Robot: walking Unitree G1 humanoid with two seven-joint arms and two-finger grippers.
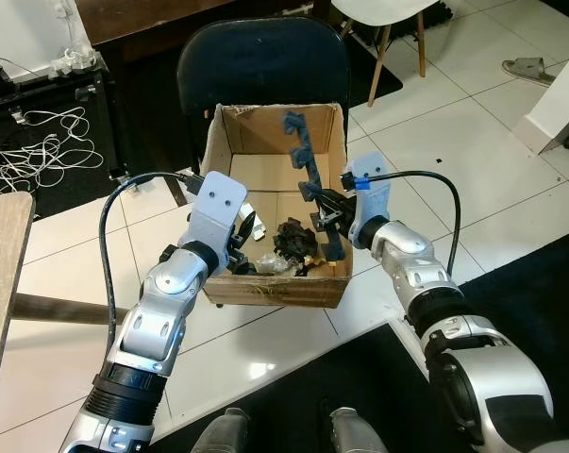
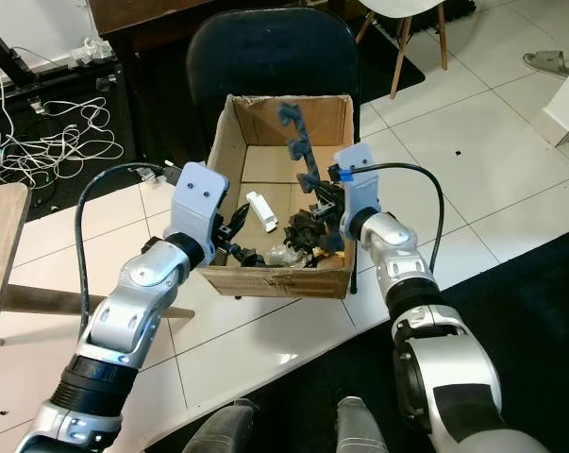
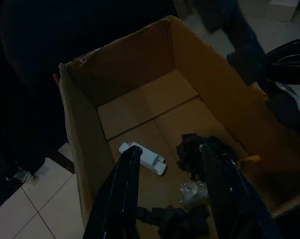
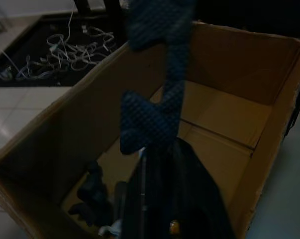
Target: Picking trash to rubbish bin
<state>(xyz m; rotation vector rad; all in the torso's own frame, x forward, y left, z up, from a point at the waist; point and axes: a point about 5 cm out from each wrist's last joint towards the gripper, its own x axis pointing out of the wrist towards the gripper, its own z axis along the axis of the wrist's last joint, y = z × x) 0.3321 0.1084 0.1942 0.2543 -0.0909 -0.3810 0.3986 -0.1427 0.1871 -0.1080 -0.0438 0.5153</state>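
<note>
Brown cardboard forms the open box [image 1: 276, 288] that serves as the rubbish bin, set on the seat of a dark chair [image 1: 262, 61]. A long strip of dark blue, knobbly foam-like trash [image 1: 305, 160] is pinched between the pressed-together fingers of the right tool [image 1: 324, 219], which is held at the box's right wall; the strip rises from the fingers, tilted toward the far wall, above the inside of the box. In the right wrist view the same strip [image 4: 157, 94] is seen standing up from the black fingers [image 4: 159, 199] over the box floor. The left tool [image 1: 249, 236] is reached over the near-left edge of the box, its two fingers [image 3: 122, 194] spread apart with nothing between them, hovering above the contents. On the box floor lie a small white block [image 2: 262, 209], a heap of crumpled black scraps [image 1: 292, 243] and a bit of clear crinkled wrap [image 3: 192, 191]; the white block is just beyond the left tool's fingertips. White cables [image 1: 34, 151] are tangled on dark ground to the left, and a wooden worktop [image 1: 1, 274] edge is seen at the left.
</note>
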